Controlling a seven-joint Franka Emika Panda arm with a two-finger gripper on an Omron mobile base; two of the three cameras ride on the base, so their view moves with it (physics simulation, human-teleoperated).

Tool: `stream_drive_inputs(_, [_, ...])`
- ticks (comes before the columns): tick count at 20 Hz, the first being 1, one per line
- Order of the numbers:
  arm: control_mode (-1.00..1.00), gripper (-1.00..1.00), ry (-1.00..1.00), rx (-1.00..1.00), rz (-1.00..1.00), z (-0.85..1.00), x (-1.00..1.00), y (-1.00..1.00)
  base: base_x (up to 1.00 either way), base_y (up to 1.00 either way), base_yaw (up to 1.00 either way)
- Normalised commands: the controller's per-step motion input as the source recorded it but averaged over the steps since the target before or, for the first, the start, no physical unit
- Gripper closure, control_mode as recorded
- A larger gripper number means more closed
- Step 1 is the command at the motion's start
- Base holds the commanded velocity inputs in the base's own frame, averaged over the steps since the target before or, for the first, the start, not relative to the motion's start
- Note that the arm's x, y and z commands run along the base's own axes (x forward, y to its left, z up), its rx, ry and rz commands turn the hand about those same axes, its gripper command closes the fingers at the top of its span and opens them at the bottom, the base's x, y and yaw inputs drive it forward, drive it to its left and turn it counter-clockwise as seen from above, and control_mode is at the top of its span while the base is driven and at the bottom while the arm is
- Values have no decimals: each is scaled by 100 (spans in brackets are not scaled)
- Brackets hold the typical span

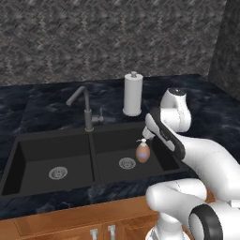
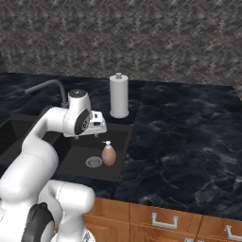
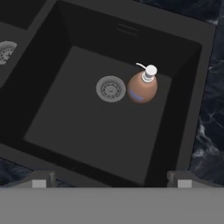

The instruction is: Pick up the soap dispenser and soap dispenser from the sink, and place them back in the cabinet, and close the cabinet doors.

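Note:
A peach-orange, egg-shaped soap dispenser (image 1: pixel 142 153) (image 2: pixel 108 155) (image 3: pixel 142 86) with a white pump stands upright on the floor of the right basin of the black sink (image 1: pixel 56 140) (image 2: pixel 124 149) (image 3: pixel 57 109). It is just right of the round steel drain (image 1: pixel 127 163) (image 3: pixel 110 89). My gripper (image 3: pixel 111 181) (image 2: pixel 90 135) hangs above this basin, pointing down, well above the dispenser. It is open with nothing between its fingers. The cabinet and the cabinet doors are in view.
A grey gooseneck faucet (image 1: pixel 86 108) rises behind the basin divider. On the dark marble counter (image 2: pixel 184 142) behind the sink stands a tall white paper-towel roll (image 1: pixel 132 94) (image 2: pixel 118 96). Below the counter's front edge are wooden fronts with grey handles (image 2: pixel 164 220).

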Motion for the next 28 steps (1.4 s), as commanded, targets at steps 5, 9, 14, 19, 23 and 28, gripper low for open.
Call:
stream_drive_inputs(5, [-100,-100,0,0,0,-19,28,0,0,0,0])
stream_drive_inputs(9, [-100,-100,0,0,0,-22,25,0,0,0,0])
stream_drive_inputs(14, [-100,-100,0,0,0,-24,25,0,0,0,0])
stream_drive_inputs(19, [-100,-100,0,0,0,-24,29,0,0,0,0])
stream_drive_inputs(23, [-100,-100,0,0,0,-25,35,0,0,0,0])
stream_drive_inputs(28, [-100,-100,0,0,0,-24,29,-1,0,0,0])
